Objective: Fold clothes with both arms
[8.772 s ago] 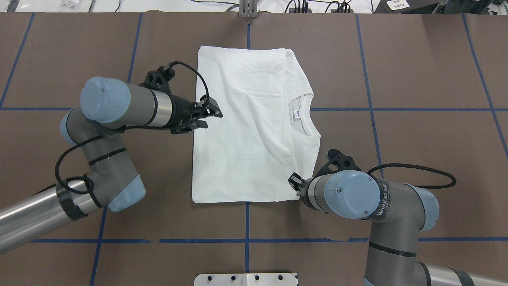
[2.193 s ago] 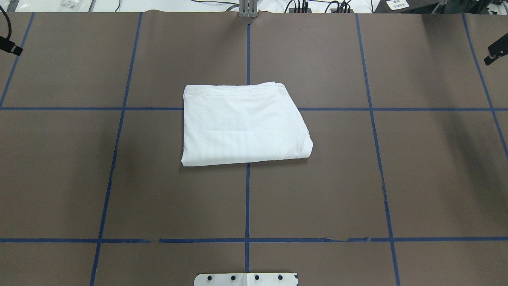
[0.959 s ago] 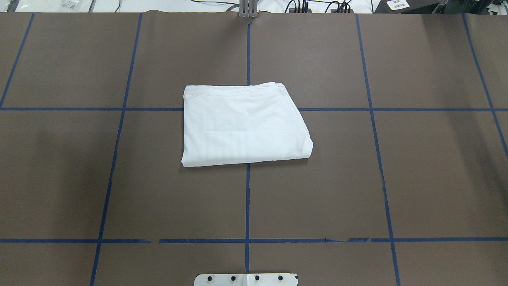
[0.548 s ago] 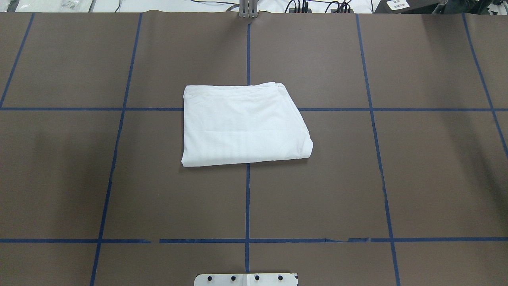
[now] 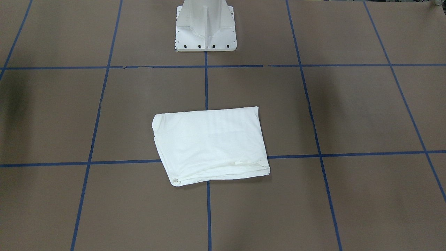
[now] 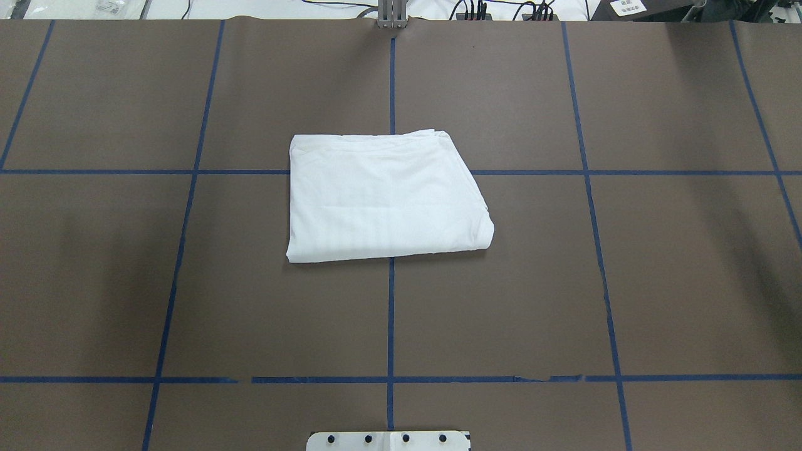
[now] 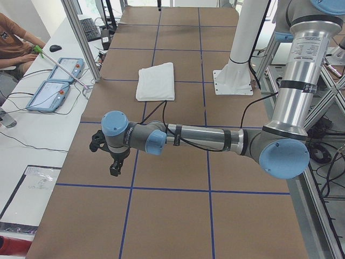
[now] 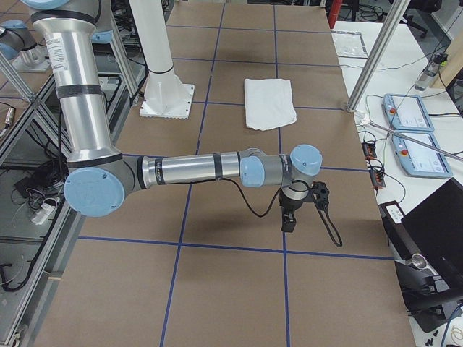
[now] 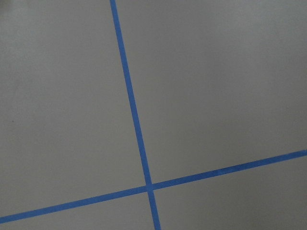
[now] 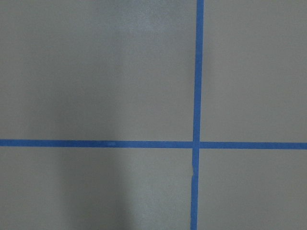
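The folded T-shirt (image 6: 382, 197) was plain white, and it lay on a dark brown surface (image 6: 250, 300) marked with a grid of blue tape lines (image 6: 390, 313). The left arm (image 7: 205, 137) and the right arm (image 8: 188, 168) were silver-grey with light blue joint caps and black cables, and the left end effector (image 7: 114, 168) and the right end effector (image 8: 288, 220) were black. The pedestal base (image 5: 205, 24) was white, with a row of small black dots along its edge.

- Bright, even light from above; every view sharp, no motion blur.
- The white T-shirt (image 6: 382, 197) is nearly blown out, folds faint.
- Broad soft shadows darken the table (image 6: 532, 300) out toward the left gripper (image 7: 114, 168) and right gripper (image 8: 287, 223).
- Wrist views washed-out, greyish.
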Controlling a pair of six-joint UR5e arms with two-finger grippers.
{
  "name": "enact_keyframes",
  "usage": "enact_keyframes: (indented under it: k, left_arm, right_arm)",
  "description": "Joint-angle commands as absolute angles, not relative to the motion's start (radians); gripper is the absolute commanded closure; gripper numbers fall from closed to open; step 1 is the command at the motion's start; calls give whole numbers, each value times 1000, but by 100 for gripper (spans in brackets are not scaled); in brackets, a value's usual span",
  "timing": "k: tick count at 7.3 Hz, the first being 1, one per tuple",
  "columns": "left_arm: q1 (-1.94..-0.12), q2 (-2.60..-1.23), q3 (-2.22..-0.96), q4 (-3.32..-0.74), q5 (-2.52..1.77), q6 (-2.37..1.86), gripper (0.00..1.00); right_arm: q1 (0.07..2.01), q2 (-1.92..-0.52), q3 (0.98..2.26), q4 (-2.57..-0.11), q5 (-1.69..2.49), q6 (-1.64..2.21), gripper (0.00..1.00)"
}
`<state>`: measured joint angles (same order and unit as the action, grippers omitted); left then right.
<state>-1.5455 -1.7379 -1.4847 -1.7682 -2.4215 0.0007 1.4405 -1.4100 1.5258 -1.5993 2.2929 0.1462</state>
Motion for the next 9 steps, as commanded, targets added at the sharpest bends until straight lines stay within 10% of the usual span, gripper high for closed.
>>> enact_keyframes:
  k: [1,9]
  left_arm:
    - [-1563,-1730,-1527,-1769,-2425,-2,0]
    - [-1565,-1664,-1580,-1812,-2407,-9,0]
  right_arm:
    - [1440,-1419,1519,-1595,2289,147,0]
    - [1440,-1428,1516,-1580,2334,152,0]
